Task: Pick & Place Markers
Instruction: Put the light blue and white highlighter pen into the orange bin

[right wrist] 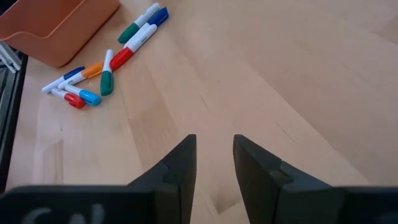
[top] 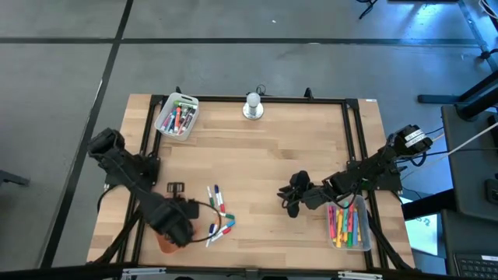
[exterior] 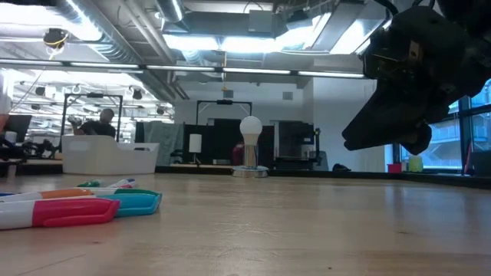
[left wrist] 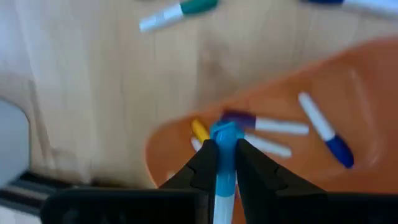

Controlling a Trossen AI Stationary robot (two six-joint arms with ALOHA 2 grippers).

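At lower left of the high view, the left gripper [left wrist: 225, 163] clamps a light-blue-capped marker [left wrist: 222, 155] above the orange tray [left wrist: 348, 87] (markers inside); the right gripper [right wrist: 214, 165] hovers mid-table, fingers apart.

High view: the left gripper [top: 180, 227] covers most of the orange tray [top: 165, 240]; its contents are not visible there. Left wrist view: the blue-capped marker [left wrist: 224, 168] runs off the frame edge. Low view: nearest markers [exterior: 57, 211] are cut off at the frame edge.
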